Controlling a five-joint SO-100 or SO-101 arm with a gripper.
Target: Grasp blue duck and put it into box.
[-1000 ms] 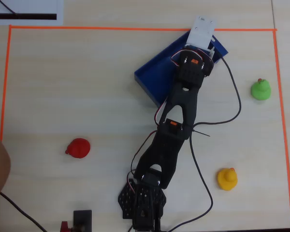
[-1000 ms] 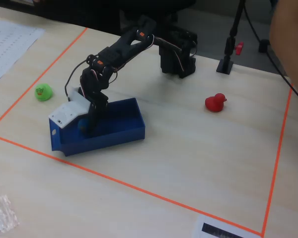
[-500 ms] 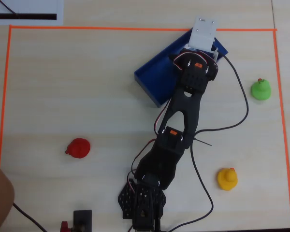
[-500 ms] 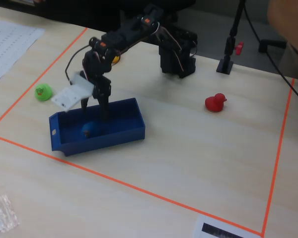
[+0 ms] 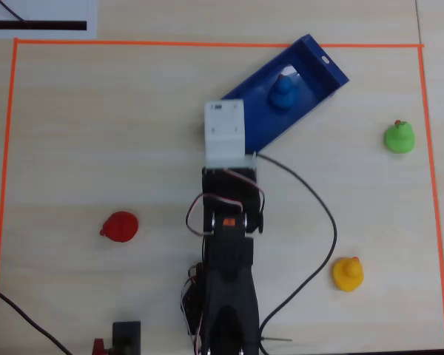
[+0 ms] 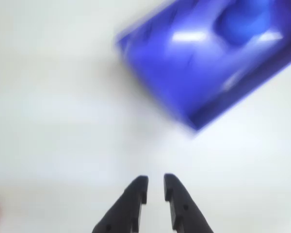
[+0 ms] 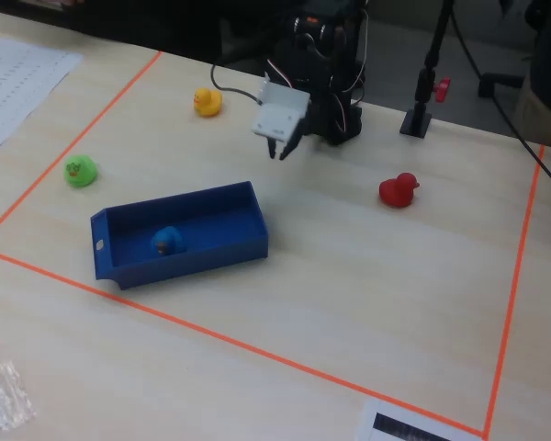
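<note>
Judging from where things lay, I took the placing step as done; the blue duck (image 5: 283,92) sat inside the box (image 5: 253,126), toward its taller end wall, at the table's far edge in the overhead view; my gripper (image 6: 155,187) hung empty above bare table, close beside the box, fingers nearly together with only a slim gap; the red duck (image 7: 399,189), green duck (image 5: 399,137) and yellow duck (image 5: 348,273) lay outside the box; next, I reckoned, I needed only to park the arm near its base.
</note>
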